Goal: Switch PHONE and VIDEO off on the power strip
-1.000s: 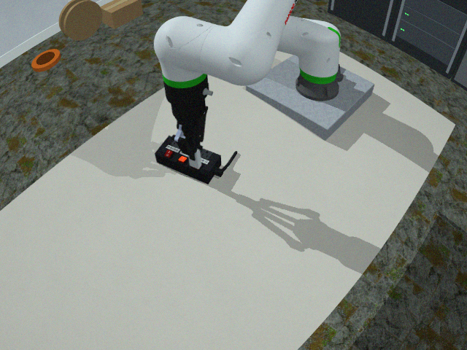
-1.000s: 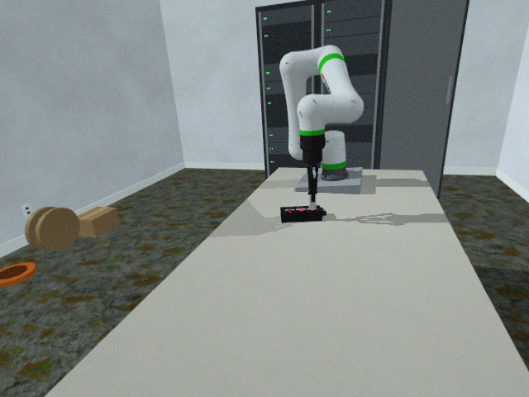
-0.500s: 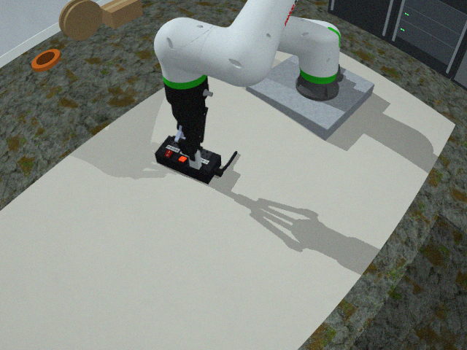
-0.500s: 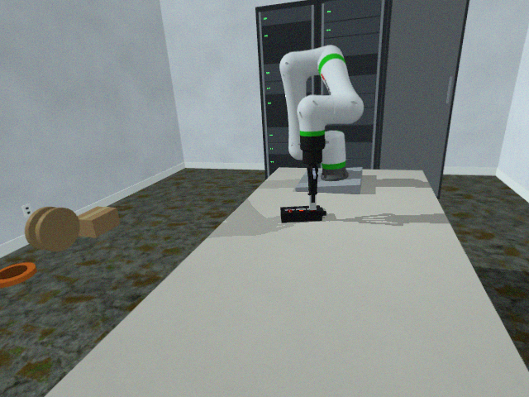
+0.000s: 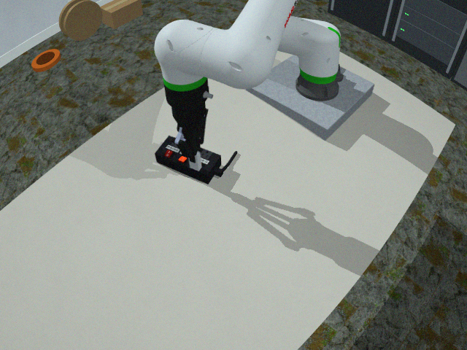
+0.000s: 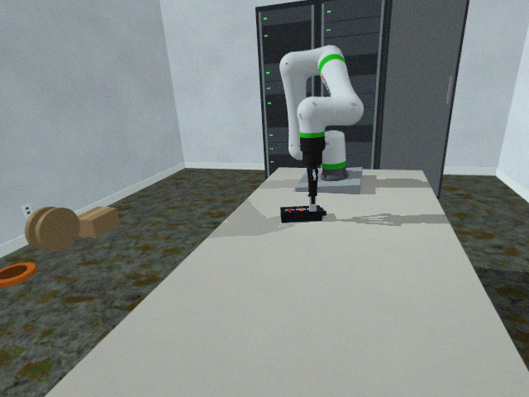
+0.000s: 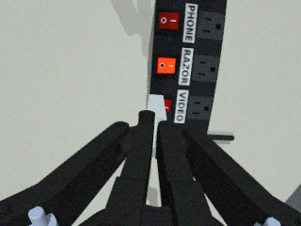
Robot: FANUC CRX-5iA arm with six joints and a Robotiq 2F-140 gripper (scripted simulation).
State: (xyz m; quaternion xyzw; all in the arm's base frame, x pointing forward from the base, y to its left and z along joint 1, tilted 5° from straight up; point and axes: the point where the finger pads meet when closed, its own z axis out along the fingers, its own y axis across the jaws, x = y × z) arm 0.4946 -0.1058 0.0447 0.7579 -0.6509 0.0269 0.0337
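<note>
Wrist: power strip [image 7: 188,56] lengthwise, switches upward.

White arm [image 6: 318,107] on grey base plate [image 6: 356,188], closed gripper [image 6: 312,208] tip down on black power strip [image 6: 301,214], right way up on table [image 6: 298,298].

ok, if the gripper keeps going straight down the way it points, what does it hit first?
Probably the red VIDEO rocker switch on the black power strip. The closed gripper sits right over it; whether it already touches is unclear.
</note>
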